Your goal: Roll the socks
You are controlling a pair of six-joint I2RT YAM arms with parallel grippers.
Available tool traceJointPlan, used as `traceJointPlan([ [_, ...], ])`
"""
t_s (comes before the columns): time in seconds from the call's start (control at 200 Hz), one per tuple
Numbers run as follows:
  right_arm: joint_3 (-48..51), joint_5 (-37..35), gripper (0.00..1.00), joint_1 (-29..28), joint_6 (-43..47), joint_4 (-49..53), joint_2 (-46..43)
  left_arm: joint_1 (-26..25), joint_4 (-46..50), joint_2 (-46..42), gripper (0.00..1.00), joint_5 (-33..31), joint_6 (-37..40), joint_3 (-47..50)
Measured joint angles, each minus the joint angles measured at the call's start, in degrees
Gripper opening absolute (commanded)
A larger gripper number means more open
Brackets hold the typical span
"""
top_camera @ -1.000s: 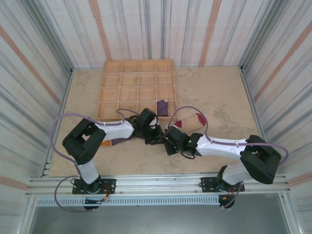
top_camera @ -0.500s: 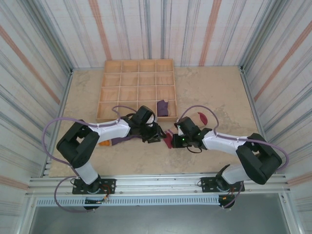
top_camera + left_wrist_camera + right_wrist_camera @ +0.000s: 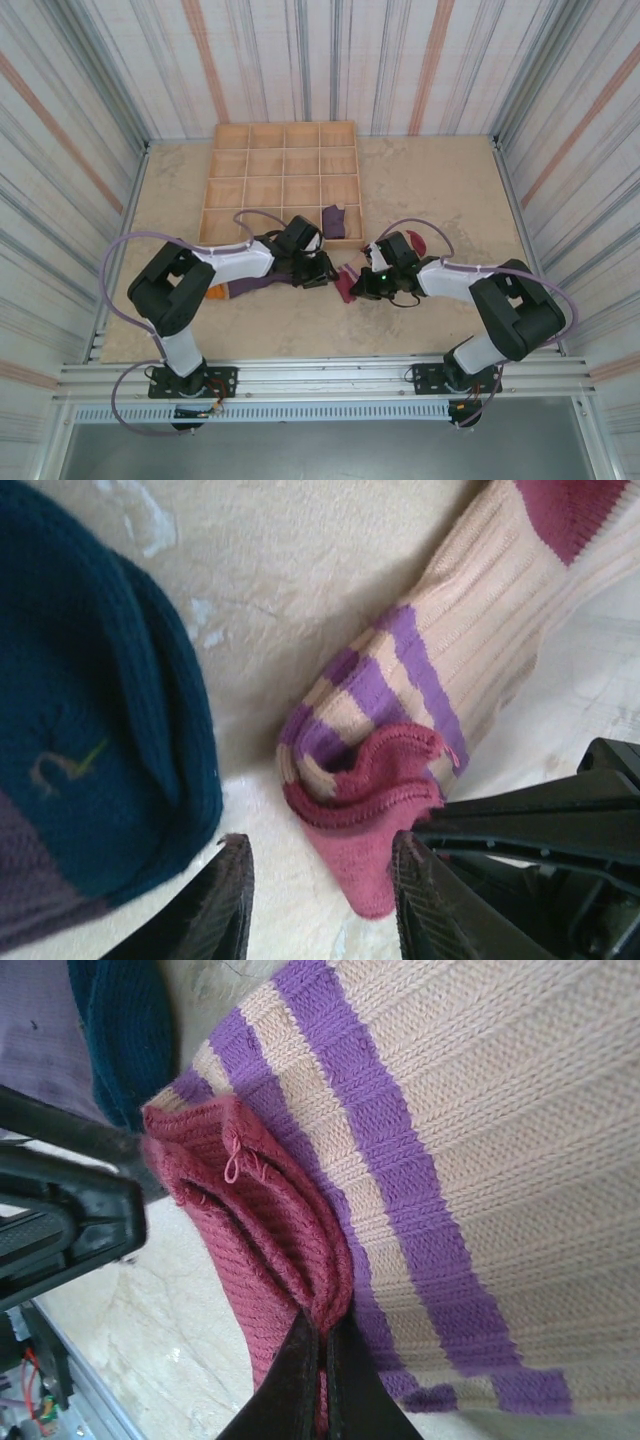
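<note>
The tan sock (image 3: 480, 1160) has purple stripes and a dark red cuff (image 3: 375, 780). My right gripper (image 3: 322, 1360) is shut on that cuff's edge. In the top view the cuff (image 3: 345, 286) sits at mid-table and the red toe (image 3: 415, 243) peeks out behind my right arm. My left gripper (image 3: 320, 900) is open just short of the cuff, whose tip lies between the fingers, ungripped. The purple sock (image 3: 250, 285) lies to the left of it with its teal toe (image 3: 100, 730) beside the left finger and its orange cuff (image 3: 213, 293) at the far end. A dark purple sock (image 3: 333, 220) sits in a tray compartment.
The wooden grid tray (image 3: 216, 150) stands behind both grippers, close to the left arm's wrist. The two grippers are nearly touching, with my right gripper's black body (image 3: 540, 820) against the left one's right finger. Striped walls enclose the table on three sides.
My right arm has turned almost in place over the tan sock, covering most of it, with the cuff still pinched. The left gripper has opened slightly and stays by the cuff.
</note>
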State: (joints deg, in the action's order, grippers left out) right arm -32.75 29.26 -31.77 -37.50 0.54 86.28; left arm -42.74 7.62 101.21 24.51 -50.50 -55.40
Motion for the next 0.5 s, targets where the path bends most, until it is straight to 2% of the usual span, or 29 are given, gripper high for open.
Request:
traceJointPlan([
  [0.346,0.04,4.68,0.00,2.36,-1.07,-2.27,2.19,-0.13,-2.43,2.69,0.32,-1.49,0.13,-0.42],
  [0.441,0.04,5.35,0.00,3.02,-1.07,-2.32,2.32,-0.31,-3.34,3.41,0.28,-1.92,0.15,-0.92],
  [0.501,0.04,5.55,0.00,3.26,-1.07,-2.29,2.32,-0.39,-3.54,3.91,0.21,-2.23,0.15,-1.31],
])
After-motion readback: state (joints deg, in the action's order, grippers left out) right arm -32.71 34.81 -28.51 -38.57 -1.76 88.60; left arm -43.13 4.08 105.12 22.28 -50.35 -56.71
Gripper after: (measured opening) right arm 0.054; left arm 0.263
